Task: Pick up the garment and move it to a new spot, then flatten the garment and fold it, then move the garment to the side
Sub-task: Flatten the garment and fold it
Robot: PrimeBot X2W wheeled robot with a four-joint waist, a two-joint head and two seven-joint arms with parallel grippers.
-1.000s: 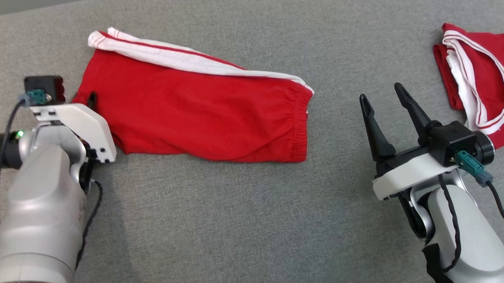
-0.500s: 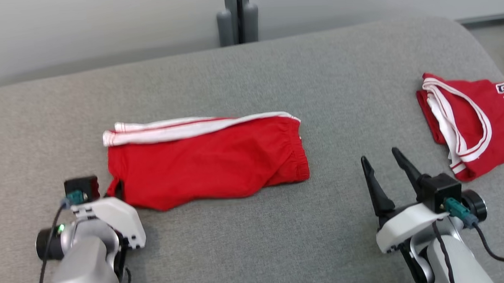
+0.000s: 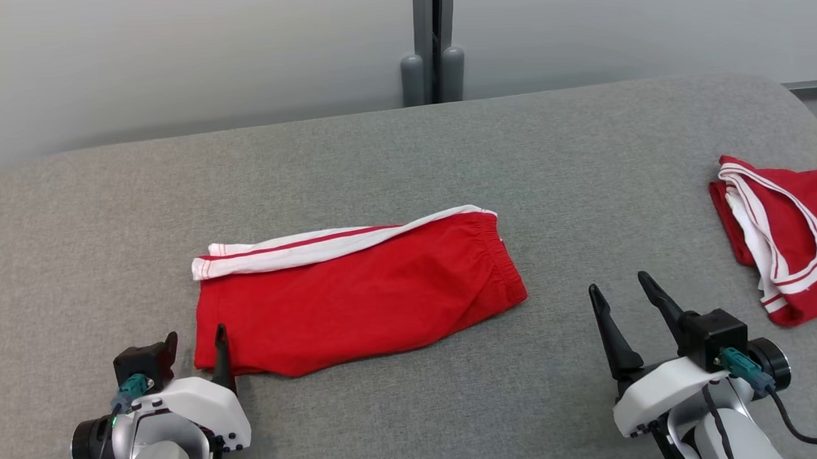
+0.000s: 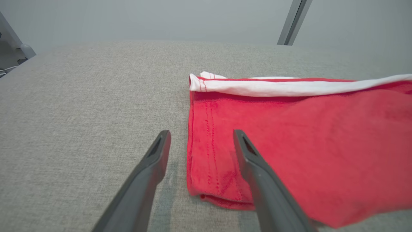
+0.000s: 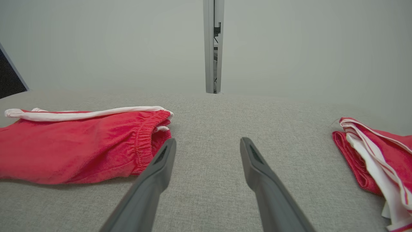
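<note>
Left gripper (image 4: 199,137) has let go of the folded shorts (image 3: 356,292) and stands spread; right gripper (image 3: 620,284) is spread too. Folding looks done; moving aside remains.

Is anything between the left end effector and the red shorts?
Nothing visible. The open left end effector sits right at the corner of the shorts, with the hem edge lined up between its fingers.

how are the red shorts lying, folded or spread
Folded in half: the red shorts lie flat, with both leg hems stacked at one end.
</note>
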